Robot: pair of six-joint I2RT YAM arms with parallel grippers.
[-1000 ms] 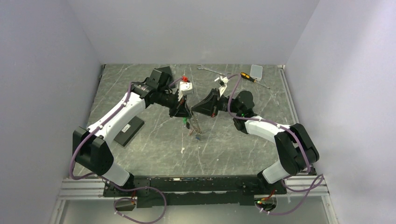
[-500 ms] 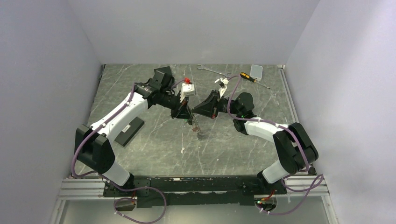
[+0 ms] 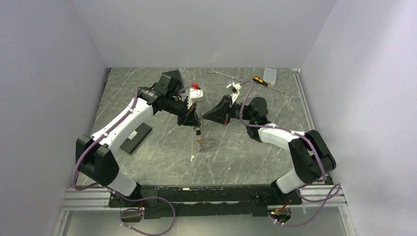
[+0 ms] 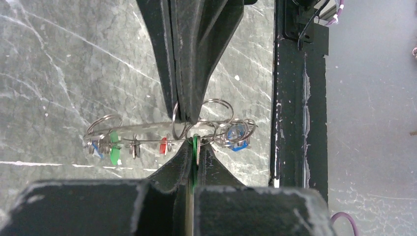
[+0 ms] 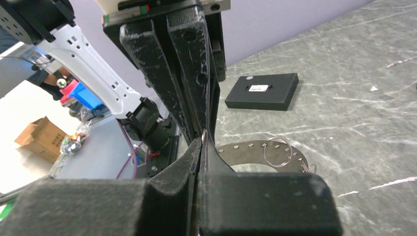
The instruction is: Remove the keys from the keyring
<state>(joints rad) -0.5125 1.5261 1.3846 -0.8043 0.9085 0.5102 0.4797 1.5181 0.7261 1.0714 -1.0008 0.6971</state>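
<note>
Both grippers meet above the table's middle. My left gripper (image 4: 195, 143) is shut on a green-tagged key (image 4: 195, 147); in the top view it (image 3: 193, 121) is tilted down. My right gripper (image 5: 203, 141) is shut on a small wire ring (image 5: 204, 133), tip to tip with the left fingers (image 5: 189, 78); from above it (image 3: 203, 117) points left. The keyring (image 4: 147, 126), a flat grey band with holes (image 5: 251, 149), hangs edge-on between them. Other keys dangle from it with green (image 4: 114, 148), red (image 4: 163, 145) and blue (image 4: 237, 136) tags, and show as a cluster (image 3: 199, 140).
A black box (image 3: 136, 137) lies on the table at the left (image 5: 263, 91). At the back are a wrench (image 3: 219, 73), a screwdriver (image 3: 263, 82) and a small pale box (image 3: 270, 74). The black base rail (image 4: 292, 98) runs along the near table edge.
The left wrist has turned and shifted slightly. The hanging keys swung right and down, then back left under the grippers. Both grips have stayed shut.
</note>
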